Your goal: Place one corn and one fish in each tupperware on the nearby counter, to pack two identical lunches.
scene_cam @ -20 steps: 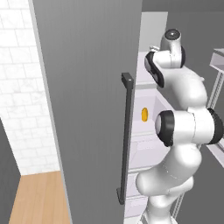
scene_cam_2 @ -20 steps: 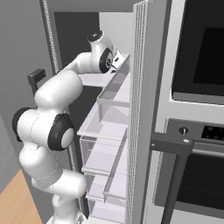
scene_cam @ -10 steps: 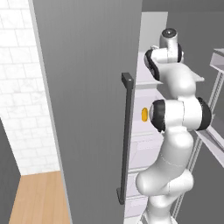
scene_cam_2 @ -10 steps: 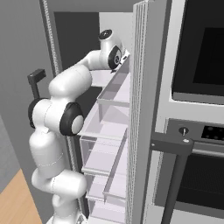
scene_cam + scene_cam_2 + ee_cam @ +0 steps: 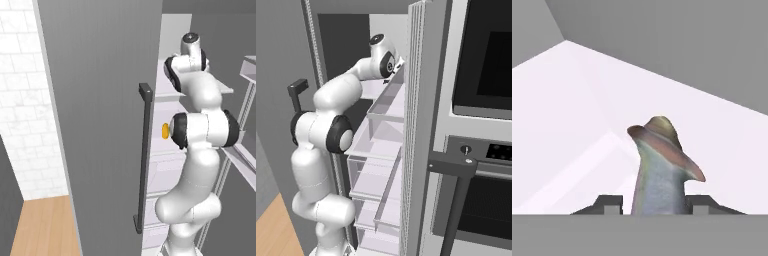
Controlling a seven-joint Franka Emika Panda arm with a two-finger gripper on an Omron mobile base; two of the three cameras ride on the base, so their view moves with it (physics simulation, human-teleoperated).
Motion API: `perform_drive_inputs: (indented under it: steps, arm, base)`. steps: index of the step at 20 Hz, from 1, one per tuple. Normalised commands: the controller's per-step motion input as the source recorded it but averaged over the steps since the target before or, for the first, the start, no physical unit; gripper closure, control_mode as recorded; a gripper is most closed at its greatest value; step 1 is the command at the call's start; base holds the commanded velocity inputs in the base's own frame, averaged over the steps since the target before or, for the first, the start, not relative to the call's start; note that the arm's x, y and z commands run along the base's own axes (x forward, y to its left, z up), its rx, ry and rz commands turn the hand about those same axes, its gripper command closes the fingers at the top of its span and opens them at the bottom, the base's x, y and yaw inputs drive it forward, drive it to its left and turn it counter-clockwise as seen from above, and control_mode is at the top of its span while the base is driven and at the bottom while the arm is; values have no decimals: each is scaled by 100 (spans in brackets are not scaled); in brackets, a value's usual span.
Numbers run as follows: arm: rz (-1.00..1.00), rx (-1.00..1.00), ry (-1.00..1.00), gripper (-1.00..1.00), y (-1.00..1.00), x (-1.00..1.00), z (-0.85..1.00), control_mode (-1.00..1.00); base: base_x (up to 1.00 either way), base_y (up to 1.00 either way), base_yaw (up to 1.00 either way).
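- Inside the open fridge (image 5: 387,145), the arm reached deep over an upper shelf (image 5: 572,125), its hand (image 5: 657,206) sitting at the shelf's level.
- Between the two dark fingertips (image 5: 609,202) stood a fish (image 5: 660,170), grey-bodied with a brownish flared end, rising straight ahead of the camera.
- Both fingertips sat clear of the fish's sides; the hand appeared open around it, not yet gripping.
- One corn (image 5: 165,130) showed as a yellow-orange spot on a fridge shelf lower down, just past the door (image 5: 100,125) edge.
- Judged from this, the step was securing the fish: the grip should close fully before any lift.
- Withdrawal would need a straight pull back, clear of shelf edges and door.
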Motion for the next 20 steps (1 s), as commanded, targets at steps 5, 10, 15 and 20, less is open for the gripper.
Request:
perform_drive_inputs:
  steps: [5,10,15,20]
  arm:
    - [-1,-3,-29,100,20,-44,-79,-100]
    - [0,0,0,100,47,-86,12,-100]
    - [0,0,16,100,47,-100,73,-100]
    - [7,-4,4,100,27,-100,-7,-100]
  base:
    - [0,0,0]
    - [0,0,0]
    - [0,0,0]
    - [0,0,0]
